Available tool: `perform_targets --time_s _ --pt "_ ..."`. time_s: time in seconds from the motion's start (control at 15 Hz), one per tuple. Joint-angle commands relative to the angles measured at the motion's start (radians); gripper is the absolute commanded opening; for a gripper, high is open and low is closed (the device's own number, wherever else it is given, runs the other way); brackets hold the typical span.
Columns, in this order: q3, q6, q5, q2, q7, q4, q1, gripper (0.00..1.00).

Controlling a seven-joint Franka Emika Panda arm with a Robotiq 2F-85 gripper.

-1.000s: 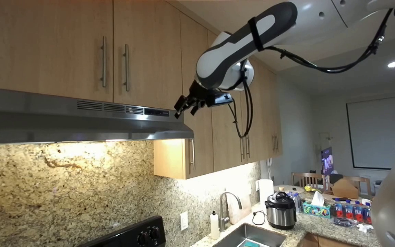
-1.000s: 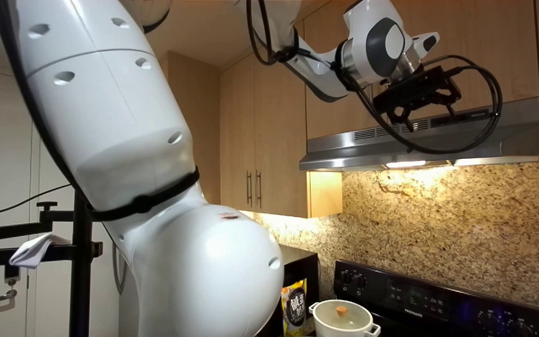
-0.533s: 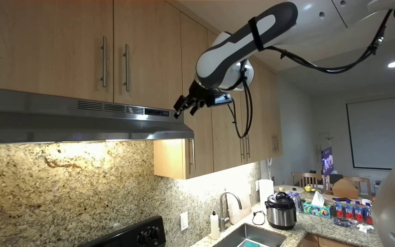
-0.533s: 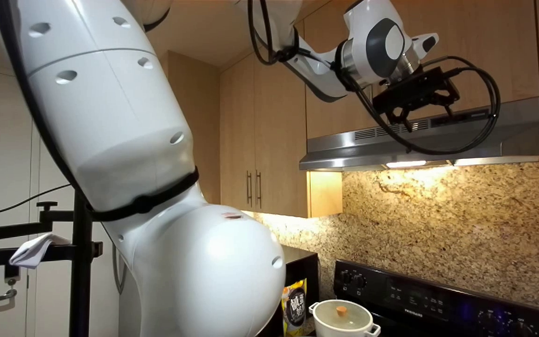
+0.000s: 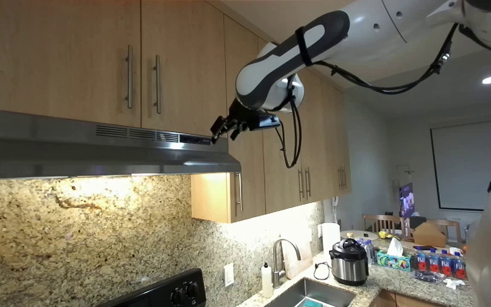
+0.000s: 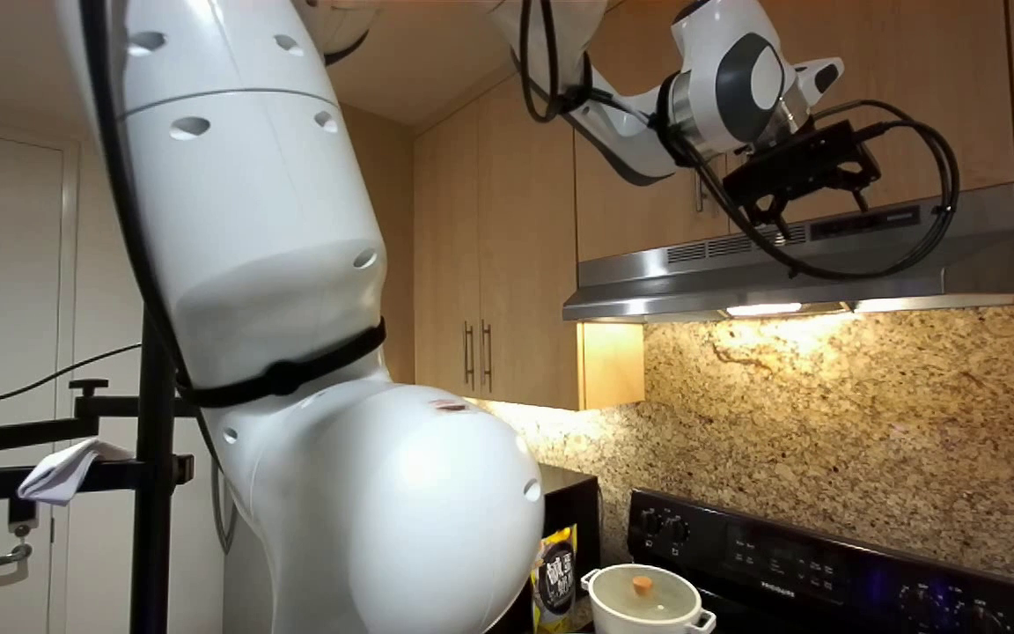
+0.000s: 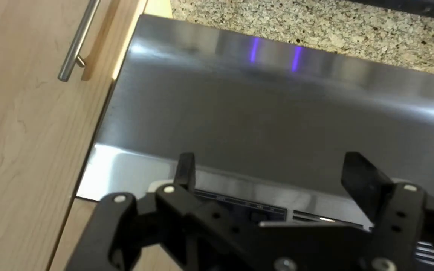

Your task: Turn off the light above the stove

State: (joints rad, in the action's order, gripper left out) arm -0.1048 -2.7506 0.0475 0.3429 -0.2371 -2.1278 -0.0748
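Light [image 6: 764, 309] above the stove [image 6: 789, 572]: lit, set in the underside of the range hood [image 6: 635, 286], glow falling on the speckled backsplash [image 6: 833, 414]. Control panel [image 6: 877, 221] on the hood's front face, right of the vents [image 5: 142, 134] in both exterior views. Hand [image 7: 269, 162] at the hood's front, near the panel; fingers [image 7: 185, 171] spread wide. Fingertip contact with the panel hard to judge from these angles.

Light [image 6: 764, 309]: lit, a short, bright white patch in the underside of the steel hood [image 6: 639, 286], warm glow beneath it | Hood: dark control strip [image 5: 195, 140] toward the right of its front | Stove [image 6: 863, 586]: black, raised back lettered FRIGIDAIRE, below the light from where I stand, knobs [image 6: 675, 528] at left and right ends
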Motion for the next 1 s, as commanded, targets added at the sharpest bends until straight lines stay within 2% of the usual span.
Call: perform_targets --time_s 0.0,0.33,0.87,0.93 --pt "-0.022 -0.019 -0.044 -0.111 -0.078 0.124 -0.023 1.0" --pt "-0.048 -0.021 -0.088 -0.238 -0.081 0.281 -0.051 1.0" --pt "-0.059 0.047 -0.12 -0.422 -0.025 0.502 -0.025 1.0" --pt "-0.01 0.056 -0.118 -0.44 -0.006 0.527 0.03 1.0"
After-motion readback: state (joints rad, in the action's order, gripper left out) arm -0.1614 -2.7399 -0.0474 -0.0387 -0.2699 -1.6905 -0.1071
